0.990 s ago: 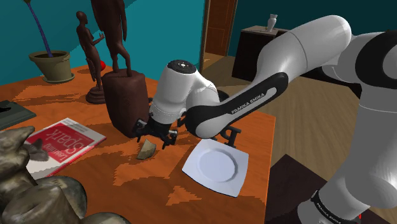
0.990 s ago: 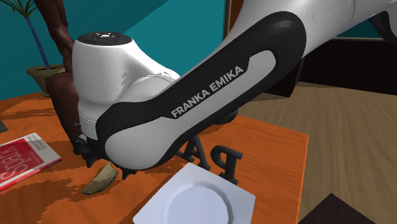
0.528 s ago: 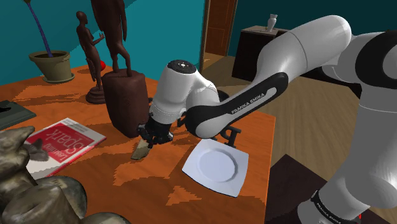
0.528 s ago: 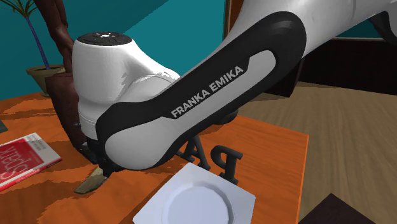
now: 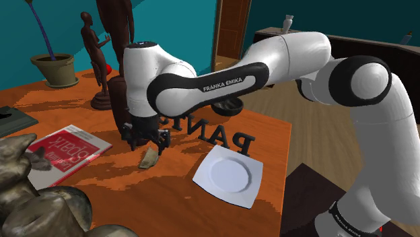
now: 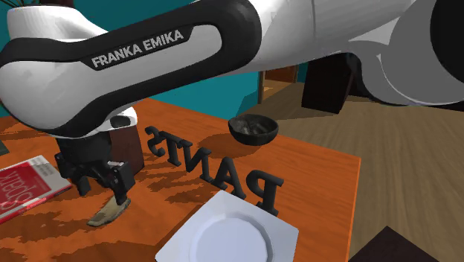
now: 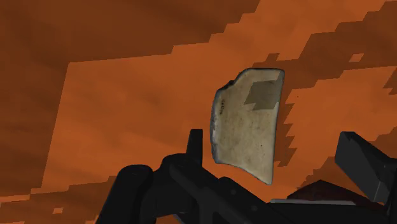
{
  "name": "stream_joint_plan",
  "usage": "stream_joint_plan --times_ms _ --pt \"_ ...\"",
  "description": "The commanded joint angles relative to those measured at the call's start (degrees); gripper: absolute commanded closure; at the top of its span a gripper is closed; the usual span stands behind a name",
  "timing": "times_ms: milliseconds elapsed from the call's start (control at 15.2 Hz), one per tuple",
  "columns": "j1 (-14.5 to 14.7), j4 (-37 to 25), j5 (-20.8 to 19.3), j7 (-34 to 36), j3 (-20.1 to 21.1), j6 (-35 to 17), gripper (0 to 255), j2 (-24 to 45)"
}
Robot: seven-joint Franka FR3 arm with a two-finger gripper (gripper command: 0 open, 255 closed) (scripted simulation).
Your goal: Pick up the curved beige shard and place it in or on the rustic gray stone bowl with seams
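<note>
The curved beige shard (image 5: pixel 149 158) (image 6: pixel 108 212) lies on the orange wooden table. My black gripper (image 5: pixel 144 140) (image 6: pixel 102 182) hangs just above it, open. In the wrist view the shard (image 7: pixel 249 126) lies on the table between the fingers of my gripper (image 7: pixel 273 143), close to one finger (image 7: pixel 195 145) and well clear of the other (image 7: pixel 359 159). The dark gray stone bowl (image 6: pixel 253 129) (image 5: pixel 226 106) stands farther back on the table, past the black letters and partly behind my arm in the shoulder view.
Black block letters reading PANTS (image 5: pixel 215 132) (image 6: pixel 212 170) stand between shard and bowl. A white square plate (image 5: pixel 229 176) (image 6: pixel 232 237) lies near the table's right edge. A red book (image 5: pixel 64 149) (image 6: pixel 21 186), a dark brown statue base (image 5: pixel 120 101) and a potted plant (image 5: pixel 55 69) are nearby.
The arm's elbow swung away, uncovering the letters and bowl. The gripper, down at the shard half a second ago, has risen with fingers apart; the shard stays on the table.
</note>
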State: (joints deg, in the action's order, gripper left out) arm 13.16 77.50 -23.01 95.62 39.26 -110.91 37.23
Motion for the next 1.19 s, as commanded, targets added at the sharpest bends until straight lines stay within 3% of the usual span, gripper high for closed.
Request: stream_joint_plan --times_ms 0,396,924,990,1122 --pt "3.04 -7.83 0.59 -0.03 -0.97 8.73 0 4.43" --pt "2.5 -4.0 -0.13 0.67 -1.43 4.31 0 5.35" --pt "2.48 -4.0 -0.15 0.68 -1.4 4.32 0 5.36" --pt "2.45 -3.93 -0.16 0.68 -1.4 4.25 255 5.36" --pt "2.48 -4.09 -0.17 0.63 -1.42 4.33 255 5.43"
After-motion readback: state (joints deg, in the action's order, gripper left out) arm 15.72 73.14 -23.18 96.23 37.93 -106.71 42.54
